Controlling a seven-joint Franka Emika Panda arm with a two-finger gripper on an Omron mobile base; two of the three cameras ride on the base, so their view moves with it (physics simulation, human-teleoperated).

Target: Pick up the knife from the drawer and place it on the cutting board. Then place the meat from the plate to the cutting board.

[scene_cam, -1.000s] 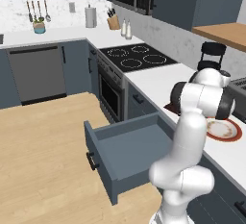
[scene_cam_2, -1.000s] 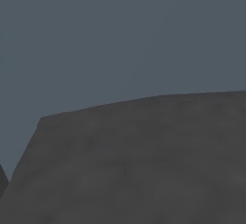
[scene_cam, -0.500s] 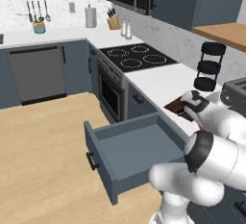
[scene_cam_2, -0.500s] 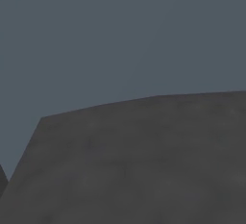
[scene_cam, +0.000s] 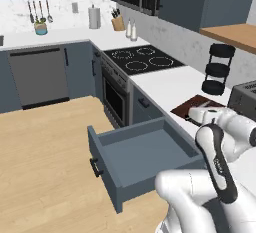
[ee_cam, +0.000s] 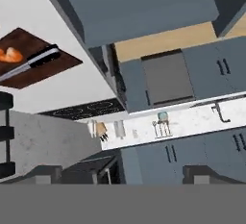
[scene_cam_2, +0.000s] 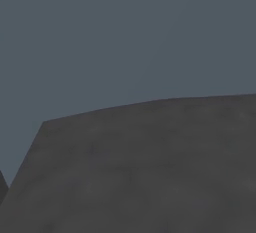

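The drawer [scene_cam: 145,159] stands pulled out from the cabinet run beside the stove, and its blue-grey floor, as far as the left base view shows it, is bare. In the hand view, which is rolled so the room hangs upside down, the cutting board [ee_cam: 43,69] lies on the white counter [ee_cam: 29,21] and carries two things. The knife [ee_cam: 30,63] lies flat on the board, black handle reaching its edge and silver blade running off the view's left edge. The meat [ee_cam: 10,55], an orange-pink lump, sits on the wood just beside the blade. Judged from this, both moves of the task look done: the knife is out of the drawer and on the board, and the meat is on the board rather than on its plate. In the left base view the board [scene_cam: 192,108] is partly covered by the white arm, so the meat cannot be made out there. The gripper's [ee_cam: 123,175] dark finger tips rise far apart at the bottom of the hand view with nothing between them, spread wide and empty. What seems left is only to draw the arm clear; the drawer remains unshut, though the task does not ask for that.
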